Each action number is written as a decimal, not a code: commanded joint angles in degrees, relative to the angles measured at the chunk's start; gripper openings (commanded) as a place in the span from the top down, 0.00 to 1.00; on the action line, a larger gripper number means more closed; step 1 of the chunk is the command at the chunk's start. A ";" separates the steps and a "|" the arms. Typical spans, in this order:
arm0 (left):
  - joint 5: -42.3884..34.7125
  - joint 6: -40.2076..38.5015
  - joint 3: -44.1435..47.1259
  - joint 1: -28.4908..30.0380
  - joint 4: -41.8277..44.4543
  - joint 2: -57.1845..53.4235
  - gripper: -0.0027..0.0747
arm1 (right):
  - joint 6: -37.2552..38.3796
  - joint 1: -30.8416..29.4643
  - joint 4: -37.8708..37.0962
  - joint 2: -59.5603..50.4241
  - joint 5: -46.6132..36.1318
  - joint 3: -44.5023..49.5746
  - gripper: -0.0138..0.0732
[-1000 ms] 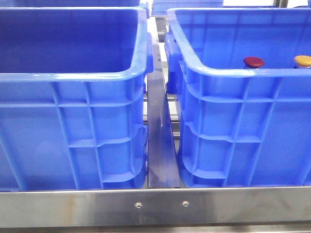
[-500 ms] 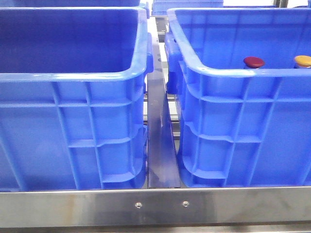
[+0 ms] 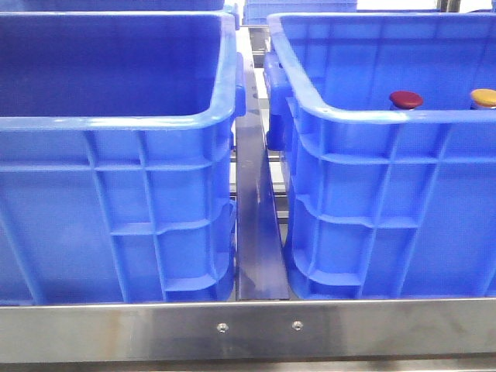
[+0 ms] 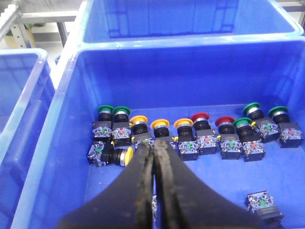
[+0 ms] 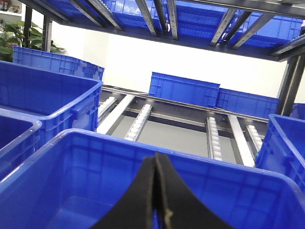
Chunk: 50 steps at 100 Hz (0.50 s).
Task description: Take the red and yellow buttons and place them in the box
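Observation:
In the front view a dark red button cap [image 3: 405, 99] and a yellow-orange cap [image 3: 483, 98] show just over the near rim of the right blue crate [image 3: 364, 116], the box with the lighter inside. No gripper shows there. In the left wrist view my left gripper [image 4: 153, 142] is shut and empty above a blue crate [image 4: 190, 71] that holds a row of buttons, among them red ones [image 4: 200, 117] and yellow ones [image 4: 160, 124]. My right gripper [image 5: 156, 155] is shut and empty over a blue crate [image 5: 95, 176].
The left crate [image 3: 116, 122] has a darker inside. A steel rail [image 3: 256, 232] runs between the crates and a steel bar [image 3: 256, 329] crosses the front. Green buttons [image 4: 105, 110] and a loose contact block [image 4: 261, 202] lie in the button crate. More crates [image 5: 183, 90] and roller tracks [image 5: 138, 121] stand behind.

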 commanded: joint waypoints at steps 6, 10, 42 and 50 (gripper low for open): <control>-5.49 2.53 -1.42 0.19 -1.64 -0.39 0.99 | 0.16 0.05 6.11 0.26 1.60 -1.39 0.94; -5.87 5.82 -1.29 0.62 -3.70 -1.16 0.99 | 0.16 0.05 6.11 0.26 1.60 -1.39 0.94; -20.08 22.28 9.29 11.08 -19.98 -10.93 0.99 | 0.16 0.05 6.11 0.26 1.60 -1.39 0.94; -23.22 22.51 13.57 12.55 -21.96 -14.19 0.99 | 0.16 0.05 6.11 0.26 1.60 -1.39 0.94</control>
